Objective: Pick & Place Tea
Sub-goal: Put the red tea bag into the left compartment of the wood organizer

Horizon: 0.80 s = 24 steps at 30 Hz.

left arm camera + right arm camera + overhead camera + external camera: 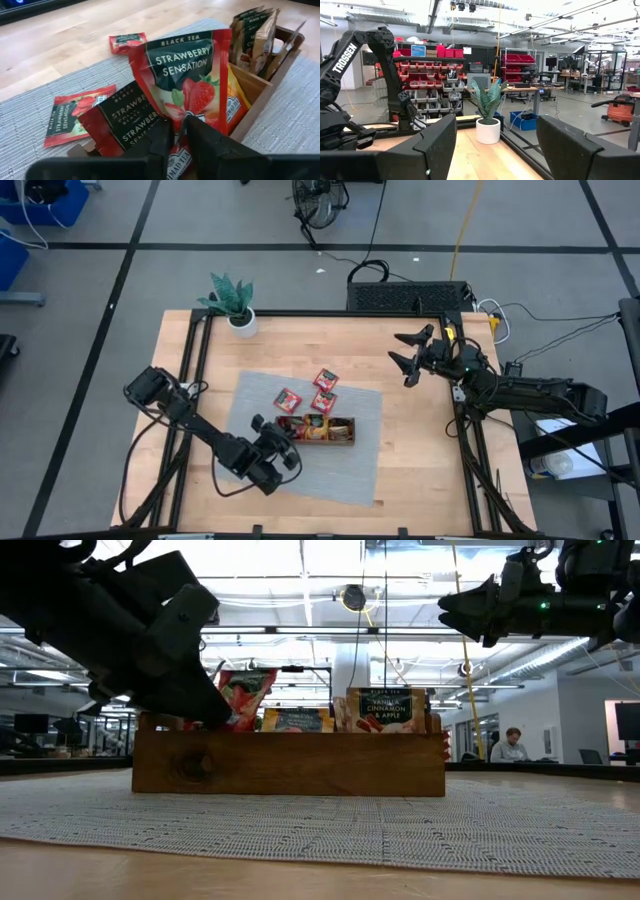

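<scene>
my left hand [177, 131] at tray [345, 437], fingers barely apart around red tea packet [187, 75] (strawberry); right hand [408, 352] spread, idle.

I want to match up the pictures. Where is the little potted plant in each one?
High view: the potted plant stands at the table's far left corner.
Low view: not in it.
Left wrist view: not in it.
Right wrist view: mid-picture, between the right tool's open fingers.
Shared landmark: the left arm, also seen at the right wrist view's left edge.
</scene>
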Each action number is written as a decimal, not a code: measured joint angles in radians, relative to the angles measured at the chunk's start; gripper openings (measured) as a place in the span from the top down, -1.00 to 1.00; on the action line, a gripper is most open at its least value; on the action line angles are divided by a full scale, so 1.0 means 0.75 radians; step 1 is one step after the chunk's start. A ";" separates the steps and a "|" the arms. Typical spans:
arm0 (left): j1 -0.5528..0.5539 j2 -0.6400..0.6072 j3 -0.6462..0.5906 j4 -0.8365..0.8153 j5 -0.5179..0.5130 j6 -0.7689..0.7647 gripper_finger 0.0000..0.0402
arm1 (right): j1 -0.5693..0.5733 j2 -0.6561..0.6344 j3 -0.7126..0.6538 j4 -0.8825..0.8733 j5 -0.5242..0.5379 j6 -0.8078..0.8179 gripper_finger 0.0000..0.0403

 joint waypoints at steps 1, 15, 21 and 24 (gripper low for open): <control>-0.003 0.000 0.000 0.001 0.003 0.003 0.62 | 0.000 0.000 0.000 0.000 0.000 0.000 -0.26; -0.018 0.001 -0.002 0.001 0.025 0.099 0.50 | 0.000 0.000 0.000 0.000 -0.004 0.000 -0.26; -0.018 -0.010 -0.005 -0.021 0.030 0.122 0.81 | 0.000 0.000 0.000 0.000 -0.005 0.000 -0.26; -0.018 -0.026 -0.005 -0.037 0.053 0.129 0.96 | 0.000 0.000 0.000 0.000 -0.005 0.000 -0.26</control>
